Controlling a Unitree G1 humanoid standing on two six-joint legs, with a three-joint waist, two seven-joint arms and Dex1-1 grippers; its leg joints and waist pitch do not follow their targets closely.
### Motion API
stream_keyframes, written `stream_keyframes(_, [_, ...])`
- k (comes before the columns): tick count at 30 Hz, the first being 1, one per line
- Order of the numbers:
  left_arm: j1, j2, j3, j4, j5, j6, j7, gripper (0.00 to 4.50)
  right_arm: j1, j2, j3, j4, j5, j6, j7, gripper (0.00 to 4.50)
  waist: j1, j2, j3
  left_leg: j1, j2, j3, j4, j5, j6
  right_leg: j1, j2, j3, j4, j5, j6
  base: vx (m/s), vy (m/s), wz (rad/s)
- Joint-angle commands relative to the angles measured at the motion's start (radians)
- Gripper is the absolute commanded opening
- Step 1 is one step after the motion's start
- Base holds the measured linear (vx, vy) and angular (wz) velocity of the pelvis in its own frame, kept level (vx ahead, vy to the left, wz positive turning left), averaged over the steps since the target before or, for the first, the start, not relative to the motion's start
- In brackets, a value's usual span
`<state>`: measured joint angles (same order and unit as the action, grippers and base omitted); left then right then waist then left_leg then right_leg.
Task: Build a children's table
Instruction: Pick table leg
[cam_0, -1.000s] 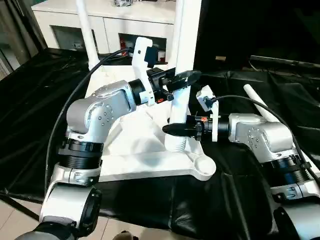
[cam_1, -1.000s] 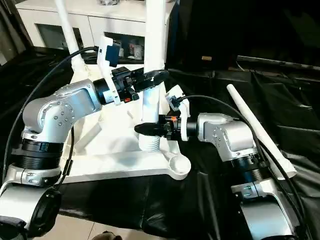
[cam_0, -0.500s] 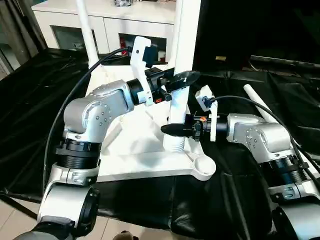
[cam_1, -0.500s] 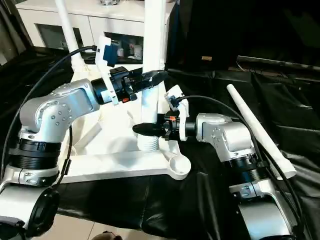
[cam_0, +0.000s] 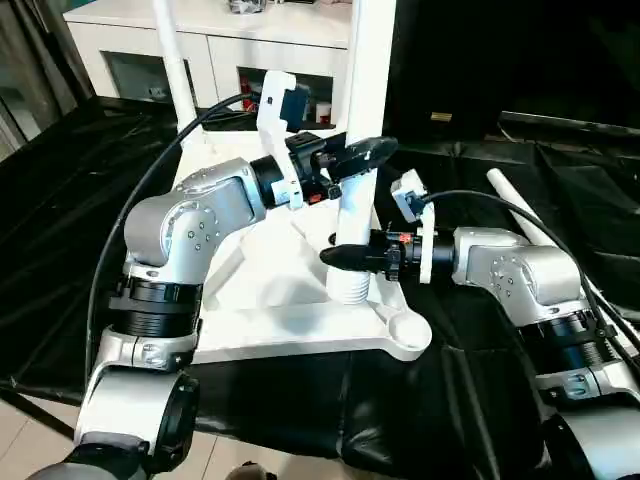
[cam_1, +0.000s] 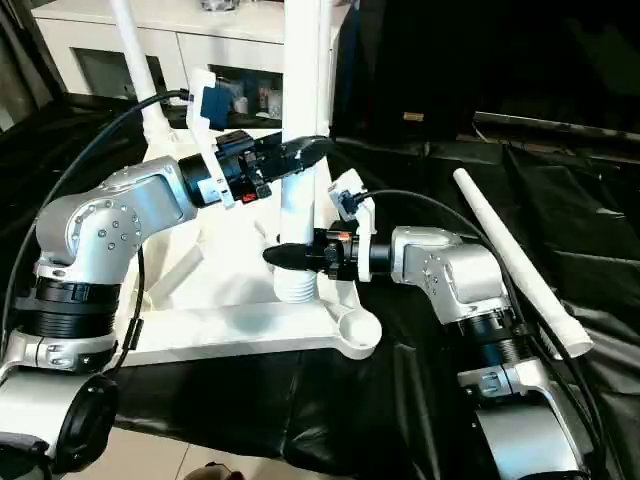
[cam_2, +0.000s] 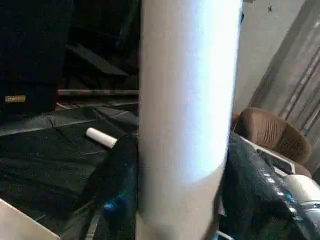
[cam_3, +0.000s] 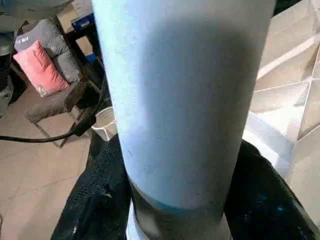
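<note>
We have the leg standing upright beside a near corner socket of the upturned tabletop. Our left tool clamps it higher up, our right tool just above its threaded end. We should keep it plumb and bring it over to the empty socket first.

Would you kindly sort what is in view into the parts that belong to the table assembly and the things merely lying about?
Belonging to the job:
- tabletop, underside up
- upright leg at its near corner, with left gripper and right gripper at it
- far leg, standing
- spare leg, lying on the black cloth

Just lying about:
- white cabinet
- black cloth
</note>
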<state>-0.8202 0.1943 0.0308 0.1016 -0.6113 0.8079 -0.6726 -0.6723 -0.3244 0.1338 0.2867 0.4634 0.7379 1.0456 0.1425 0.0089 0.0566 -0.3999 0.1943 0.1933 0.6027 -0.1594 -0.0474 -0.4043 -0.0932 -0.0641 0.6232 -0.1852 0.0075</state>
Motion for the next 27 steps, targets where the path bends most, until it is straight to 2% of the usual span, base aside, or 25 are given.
stream_keyframes(1, [0.014,0.008,-0.028,-0.037,-0.007,0.018,-0.030,2.63,0.001,-0.007,-0.050,0.005,0.000,-0.016,-0.036,1.98,-0.001,-0.010,-0.081,0.028,0.030,-0.015,-0.064,-0.149,-0.014,0.051,-0.050,0.036,-0.061,-0.113,-0.216,0.000,0.000,0.00])
stream_keyframes(2, [0.023,0.005,-0.026,-0.039,-0.005,0.010,-0.026,2.63,0.007,0.000,-0.062,0.003,-0.001,-0.030,-0.052,1.98,-0.002,-0.013,-0.080,0.027,0.029,-0.015,-0.064,-0.150,-0.014,0.052,-0.049,0.036,-0.061,-0.117,-0.215,0.000,0.000,0.00])
stream_keyframes(3, [0.039,-0.004,-0.019,-0.041,0.008,-0.040,-0.025,2.90,0.016,0.023,-0.094,-0.001,0.008,-0.052,-0.093,1.97,-0.002,-0.012,-0.079,0.027,0.029,-0.015,-0.064,-0.153,-0.014,0.051,-0.050,0.036,-0.063,-0.126,-0.213,0.000,0.000,0.00])
stream_keyframes(4, [0.055,-0.023,0.001,-0.043,0.005,-0.094,-0.028,2.90,0.024,0.040,-0.117,-0.005,0.014,-0.066,-0.122,1.97,-0.001,-0.013,-0.079,0.027,0.030,-0.015,-0.065,-0.156,-0.013,0.049,-0.053,0.037,-0.065,-0.134,-0.211,0.000,0.000,0.00])
stream_keyframes(7, [0.075,-0.052,0.036,-0.050,-0.016,-0.149,-0.034,2.97,0.035,0.060,-0.144,-0.014,0.027,-0.079,-0.151,1.96,-0.004,-0.013,-0.078,0.025,0.030,-0.014,-0.067,-0.161,-0.019,0.050,-0.052,0.038,-0.067,-0.143,-0.206,0.000,0.000,0.00])
stream_keyframes(9, [0.127,-0.092,0.098,-0.071,-0.061,-0.220,-0.044,2.97,0.077,0.114,-0.216,-0.056,0.059,-0.125,-0.241,1.96,-0.001,-0.013,-0.080,0.029,0.031,-0.014,-0.068,-0.169,-0.024,0.048,-0.053,0.037,-0.067,-0.154,-0.207,0.000,0.000,0.00])
stream_keyframes(10, [0.128,-0.092,0.098,-0.072,-0.062,-0.220,-0.045,2.97,0.079,0.116,-0.220,-0.057,0.061,-0.126,-0.245,1.96,0.000,-0.013,-0.080,0.029,0.032,-0.014,-0.068,-0.165,-0.024,0.048,-0.055,0.038,-0.067,-0.149,-0.205,0.000,0.000,0.00])
stream_keyframes(11, [0.146,-0.082,0.100,-0.079,-0.065,-0.218,-0.054,2.97,0.096,0.138,-0.259,-0.079,0.082,-0.138,-0.286,1.95,-0.001,-0.013,-0.080,0.028,0.031,-0.015,-0.069,-0.166,-0.022,0.048,-0.053,0.037,-0.067,-0.147,-0.199,0.000,0.000,0.00])
stream_keyframes(12, [0.160,-0.068,0.091,-0.085,-0.054,-0.224,-0.059,2.97,0.111,0.143,-0.274,-0.099,0.086,-0.148,-0.302,1.95,-0.004,-0.011,-0.080,0.028,0.031,-0.016,-0.071,-0.168,-0.019,0.047,-0.050,0.037,-0.066,-0.149,-0.189,0.000,0.000,0.00])
stream_keyframes(13, [0.172,-0.048,0.073,-0.092,-0.036,-0.227,-0.072,2.97,0.121,0.141,-0.279,-0.108,0.072,-0.166,-0.319,1.95,-0.005,-0.011,-0.080,0.029,0.030,-0.015,-0.071,-0.172,-0.018,0.046,-0.049,0.036,-0.066,-0.155,-0.184,0.000,0.000,0.00])
stream_keyframes(14, [0.191,-0.014,0.033,-0.100,0.004,-0.243,-0.092,2.97,0.134,0.133,-0.276,-0.113,0.047,-0.185,-0.333,1.95,-0.004,-0.007,-0.079,0.031,0.032,-0.017,-0.073,-0.181,-0.024,0.043,-0.050,0.037,-0.072,-0.183,-0.167,0.000,0.000,0.00])
stream_keyframes(15, [0.215,0.042,-0.038,-0.103,0.084,-0.283,-0.119,2.97,0.148,0.113,-0.261,-0.107,-0.005,-0.228,-0.353,1.94,-0.009,-0.008,-0.077,0.031,0.030,-0.015,-0.075,-0.194,-0.033,0.042,-0.046,0.038,-0.072,-0.201,-0.154,0.000,0.000,0.00])
stream_keyframes(16, [0.227,0.074,-0.080,-0.103,0.128,-0.307,-0.136,2.97,0.155,0.102,-0.251,-0.100,-0.034,-0.251,-0.366,1.94,-0.004,-0.007,-0.077,0.033,0.034,-0.020,-0.079,-0.199,-0.036,0.040,-0.049,0.037,-0.079,-0.225,-0.134,0.000,0.000,0.00])
stream_keyframes(17, [0.251,0.138,-0.166,-0.097,0.222,-0.358,-0.177,2.97,0.167,0.075,-0.228,-0.085,-0.093,-0.282,-0.387,1.94,-0.009,-0.005,-0.074,0.033,0.031,-0.019,-0.081,-0.217,-0.052,0.039,-0.047,0.039,-0.079,-0.257,-0.107,0.000,0.000,0.00])
stream_keyframes(18, [0.263,0.171,-0.208,-0.092,0.257,-0.371,-0.205,2.97,0.174,0.060,-0.215,-0.076,-0.118,-0.289,-0.395,1.94,-0.008,-0.004,-0.074,0.036,0.032,-0.020,-0.082,-0.225,-0.065,0.037,-0.046,0.041,-0.081,-0.275,-0.085,0.000,0.000,0.00])
stream_keyframes(19, [0.268,0.179,-0.218,-0.090,0.267,-0.375,-0.214,2.97,0.176,0.057,-0.213,-0.074,-0.125,-0.292,-0.399,1.94,-0.010,-0.004,-0.074,0.038,0.032,-0.018,-0.082,-0.227,-0.070,0.035,-0.046,0.042,-0.079,-0.273,-0.088,0.000,0.000,0.00])
stream_keyframes(20, [0.287,0.208,-0.260,-0.081,0.311,-0.400,-0.242,2.97,0.188,0.046,-0.210,-0.064,-0.145,-0.302,-0.411,1.93,-0.012,-0.002,-0.074,0.037,0.030,-0.017,-0.082,-0.233,-0.074,0.035,-0.047,0.043,-0.079,-0.268,-0.100,0.000,0.000,0.00])
stream_keyframes(24, [0.336,0.265,-0.341,-0.103,0.331,-0.383,-0.312,2.97,0.234,0.020,-0.192,-0.088,-0.173,-0.317,-0.421,1.93,-0.015,-0.003,-0.074,0.034,0.030,-0.016,-0.081,-0.236,-0.065,0.038,-0.046,0.043,-0.072,-0.216,-0.140,0.000,0.000,0.00])
stream_keyframes(27, [0.362,0.303,-0.409,-0.115,0.345,-0.354,-0.344,2.97,0.264,0.006,-0.183,-0.115,-0.178,-0.313,-0.418,1.93,-0.018,-0.003,-0.074,0.035,0.030,-0.015,-0.080,-0.239,-0.055,0.038,-0.046,0.043,-0.071,-0.215,-0.154,0.000,0.000,0.00])
